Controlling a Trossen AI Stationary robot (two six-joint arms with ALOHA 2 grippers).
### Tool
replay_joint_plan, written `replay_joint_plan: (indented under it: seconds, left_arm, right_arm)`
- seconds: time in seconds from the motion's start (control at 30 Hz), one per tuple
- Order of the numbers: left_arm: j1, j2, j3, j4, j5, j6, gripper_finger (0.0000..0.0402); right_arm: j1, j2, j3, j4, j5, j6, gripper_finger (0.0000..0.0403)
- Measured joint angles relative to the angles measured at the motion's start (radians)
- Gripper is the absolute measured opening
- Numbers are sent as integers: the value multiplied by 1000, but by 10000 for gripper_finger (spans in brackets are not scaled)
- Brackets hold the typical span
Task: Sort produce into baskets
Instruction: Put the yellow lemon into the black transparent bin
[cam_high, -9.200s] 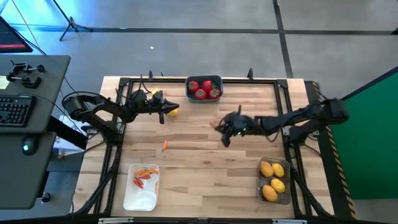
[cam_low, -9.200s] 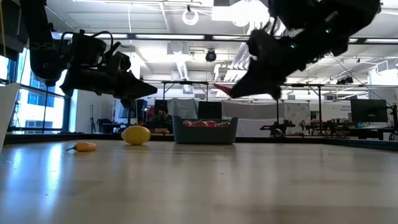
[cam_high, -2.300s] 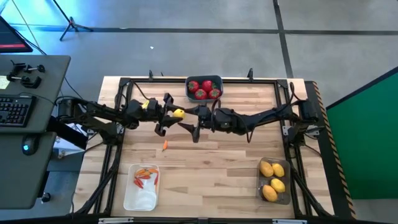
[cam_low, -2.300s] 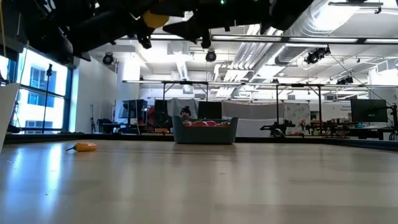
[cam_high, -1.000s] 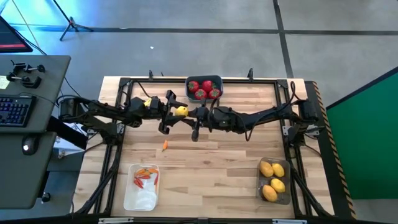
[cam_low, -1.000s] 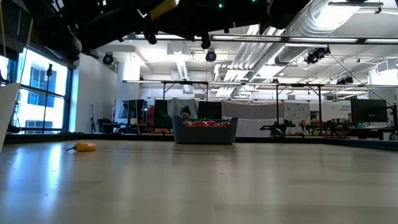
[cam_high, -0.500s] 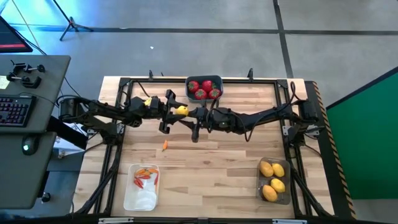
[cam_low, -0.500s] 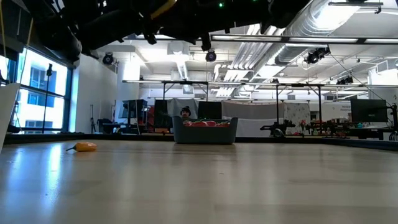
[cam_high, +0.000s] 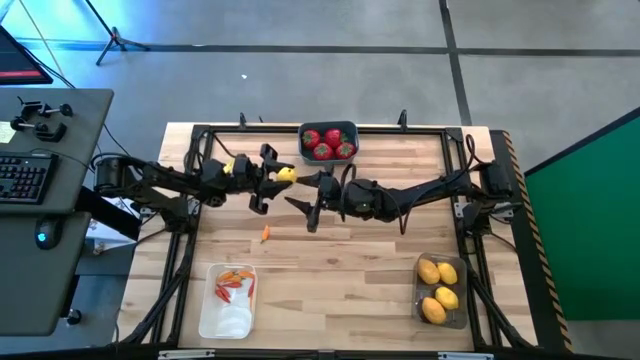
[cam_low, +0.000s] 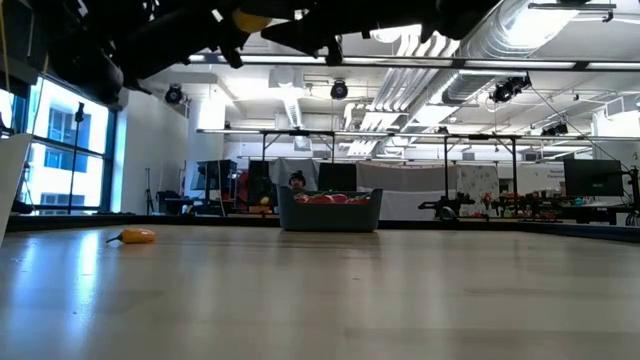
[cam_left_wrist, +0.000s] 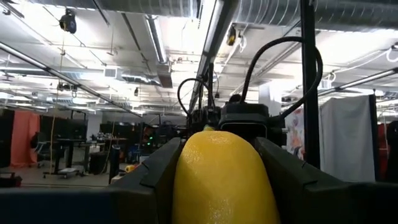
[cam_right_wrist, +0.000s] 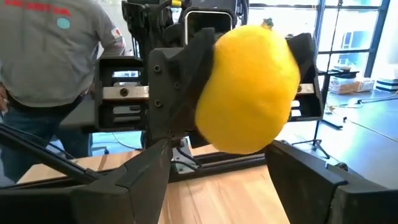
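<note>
A yellow lemon (cam_high: 286, 174) hangs high above the table's far middle, with my left gripper (cam_high: 278, 176) shut on it. My right gripper (cam_high: 304, 192) faces it from the right, open. In the right wrist view its fingers (cam_right_wrist: 146, 180) stand wide apart below the lemon (cam_right_wrist: 249, 87), clear of it. A small orange piece (cam_high: 265, 234) lies on the bare wood. Red produce fills the blue-grey basket (cam_high: 329, 124) at the far edge. Lemons fill the translucent basket (cam_high: 418, 290) near right. Orange-red pieces lie in the white basket (cam_high: 212, 320) near left. My left gripper pinches the lemon by its two opposite sides (cam_left_wrist: 183, 180) between its two fingers (cam_left_wrist: 152, 180). The fingers come from the table's left, slanting a little upward. The lemon is lifted clear of the table, and its free end sticks out past the fingertips toward my right gripper.
A black frame (cam_high: 200, 130) runs along the table's edges. A desk with a keyboard (cam_high: 25, 178) stands left of the table. In the right wrist view, a person in a grey shirt (cam_right_wrist: 56, 50) stands beyond the table. Bare wood lies in the near middle.
My right gripper has opened its fingers wide in front of the lemon, which stays up in my left gripper's hold.
</note>
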Motion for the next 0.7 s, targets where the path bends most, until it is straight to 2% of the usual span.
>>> replay_joint_plan:
  seconds: [0.47, 0.57, 0.7]
  left_arm:
    - [-70, 47, 42, 30, -39, 50, 157]
    - [-70, 51, 43, 23, -41, 44, 157]
    - [-70, 58, 43, 26, -41, 24, 174]
  right_arm:
    - [-12, 0, 0, 56, -32, 24, 246]
    - [-11, 0, 0, 57, -27, 21, 217]
    - [-11, 0, 0, 60, -25, 16, 148]
